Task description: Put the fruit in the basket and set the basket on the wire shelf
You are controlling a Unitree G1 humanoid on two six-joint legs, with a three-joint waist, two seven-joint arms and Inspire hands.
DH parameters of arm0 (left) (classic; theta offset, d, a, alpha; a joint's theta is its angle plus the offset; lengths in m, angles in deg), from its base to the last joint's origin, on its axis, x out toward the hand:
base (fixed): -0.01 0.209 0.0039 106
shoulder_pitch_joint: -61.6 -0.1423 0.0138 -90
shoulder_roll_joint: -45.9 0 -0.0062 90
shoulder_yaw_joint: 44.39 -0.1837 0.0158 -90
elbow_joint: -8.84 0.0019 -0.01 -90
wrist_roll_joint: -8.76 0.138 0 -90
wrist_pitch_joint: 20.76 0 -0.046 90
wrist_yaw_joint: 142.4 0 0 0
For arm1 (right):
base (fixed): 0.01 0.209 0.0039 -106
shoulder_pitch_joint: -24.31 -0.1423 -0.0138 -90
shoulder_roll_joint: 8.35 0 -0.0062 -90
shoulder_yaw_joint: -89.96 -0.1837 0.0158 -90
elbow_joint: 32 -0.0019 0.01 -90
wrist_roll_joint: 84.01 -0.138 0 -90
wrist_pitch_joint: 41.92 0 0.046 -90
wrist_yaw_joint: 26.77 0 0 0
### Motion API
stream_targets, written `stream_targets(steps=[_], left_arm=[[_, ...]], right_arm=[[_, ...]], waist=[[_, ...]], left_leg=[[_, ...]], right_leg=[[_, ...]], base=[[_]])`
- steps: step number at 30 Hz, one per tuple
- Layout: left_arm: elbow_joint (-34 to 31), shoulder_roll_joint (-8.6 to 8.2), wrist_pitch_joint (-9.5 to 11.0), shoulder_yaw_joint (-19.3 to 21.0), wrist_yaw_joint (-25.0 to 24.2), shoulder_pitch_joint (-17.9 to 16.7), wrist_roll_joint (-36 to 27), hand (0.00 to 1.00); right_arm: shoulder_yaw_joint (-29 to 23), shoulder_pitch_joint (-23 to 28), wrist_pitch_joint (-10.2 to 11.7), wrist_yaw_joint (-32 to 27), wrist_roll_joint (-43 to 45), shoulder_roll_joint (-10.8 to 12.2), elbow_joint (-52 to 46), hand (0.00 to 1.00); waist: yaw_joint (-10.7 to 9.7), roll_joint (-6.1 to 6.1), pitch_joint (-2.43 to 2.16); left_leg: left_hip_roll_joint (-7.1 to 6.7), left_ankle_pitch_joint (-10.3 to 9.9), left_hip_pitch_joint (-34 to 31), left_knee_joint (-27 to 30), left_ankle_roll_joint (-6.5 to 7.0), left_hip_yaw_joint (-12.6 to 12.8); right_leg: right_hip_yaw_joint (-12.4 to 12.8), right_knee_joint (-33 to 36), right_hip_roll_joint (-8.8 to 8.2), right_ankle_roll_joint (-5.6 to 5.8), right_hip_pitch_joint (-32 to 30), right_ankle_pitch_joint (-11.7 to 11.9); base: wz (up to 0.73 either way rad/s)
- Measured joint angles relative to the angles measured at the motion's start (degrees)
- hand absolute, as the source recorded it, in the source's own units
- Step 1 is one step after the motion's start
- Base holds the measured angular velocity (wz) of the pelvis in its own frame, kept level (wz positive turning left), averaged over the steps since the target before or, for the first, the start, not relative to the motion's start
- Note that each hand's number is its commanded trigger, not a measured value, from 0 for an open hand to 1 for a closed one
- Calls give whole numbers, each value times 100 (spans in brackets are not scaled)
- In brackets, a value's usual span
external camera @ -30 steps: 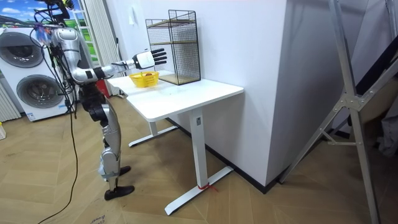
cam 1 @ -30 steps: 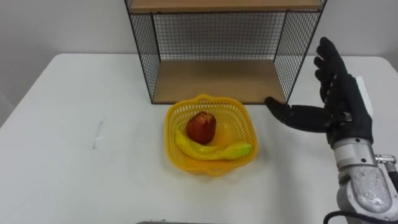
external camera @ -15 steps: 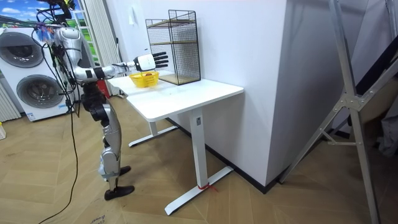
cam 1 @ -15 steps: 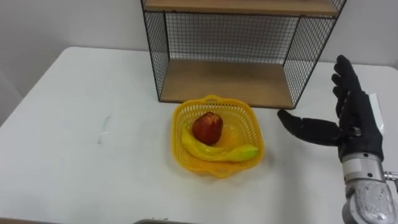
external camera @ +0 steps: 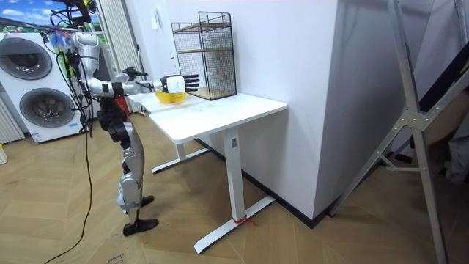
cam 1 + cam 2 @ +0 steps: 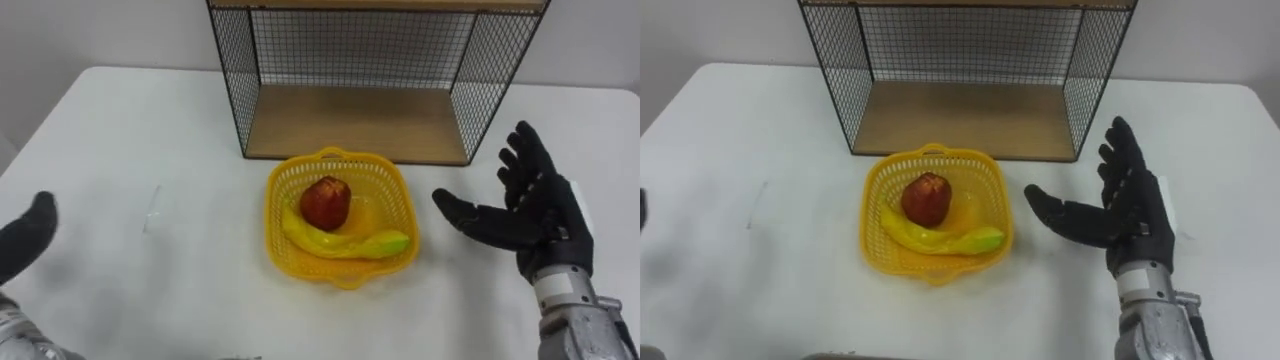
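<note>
A yellow plastic basket point(image 6: 283, 185) point(image 6: 880, 181) rests on the white table just in front of the wire shelf point(image 6: 365, 120) point(image 6: 970, 110). Inside it lie a red apple point(image 6: 324, 202) point(image 6: 926, 198) and a yellow-green banana point(image 6: 345, 241) point(image 6: 940, 238). My right hand point(image 6: 530, 222) point(image 6: 1120, 220) hovers to the right of the basket, open, palm turned toward it, thumb pointing at its rim without touching. My left hand point(image 6: 25, 240) shows at the left edge, well away from the basket, its fingers hidden. In the room view I stand at the table's long side with both arms point(image 5: 157, 83) stretched over it.
The shelf has a wooden floor board and black mesh sides, open toward me. The white table point(image 6: 150, 120) point(image 5: 220, 110) stands against a white wall. Washing machines point(image 5: 37, 88) stand behind me in the room view.
My right hand has dropped lower and nearer the basket's right side. My left hand has come into view at the left edge. The head camera shifted slightly.
</note>
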Motion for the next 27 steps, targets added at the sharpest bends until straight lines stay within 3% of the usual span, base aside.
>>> stream_targets(steps=[5, 9, 15, 21, 27], left_arm=[[243, 17, -2, -680, -1317, 156, -661, 0], [547, 6, -3, -1073, -2009, 265, -807, 0], [968, -7, -11, -1365, -2502, 261, -965, 0], [1365, -8, -35, -1399, -2940, 257, -1246, 0], [1515, -19, -26, -1409, -3134, 256, -1424, 0]], right_arm=[[232, -66, 1, 214, -362, 114, 313, 0], [459, -166, 28, 441, -490, 119, 484, 0], [573, -209, 71, 585, -999, 117, 719, 0], [661, -212, 71, 719, -1301, 122, 956, 0], [761, -314, 36, 835, -1480, 144, 1309, 0]], waist=[[-196, 69, 49], [-339, 131, 62], [-434, 136, 56], [-430, -33, 13], [-425, -62, -2]], left_leg=[[-3, -2, -29, 53, 2, 46], [34, -3, -77, 98, 2, 52], [76, -2, -59, 105, -1, 118], [82, -2, -20, 116, 0, 229], [69, -5, 42, 40, 4, 239]], right_leg=[[13, 7, -11, 0, -23, 0], [7, 50, 20, -6, -66, 4], [60, 120, 32, -23, -146, 14], [142, 196, 32, -24, -127, 15], [158, 198, 26, -24, -71, 14]], base=[[-5], [0], [-7], [-6], [0]])
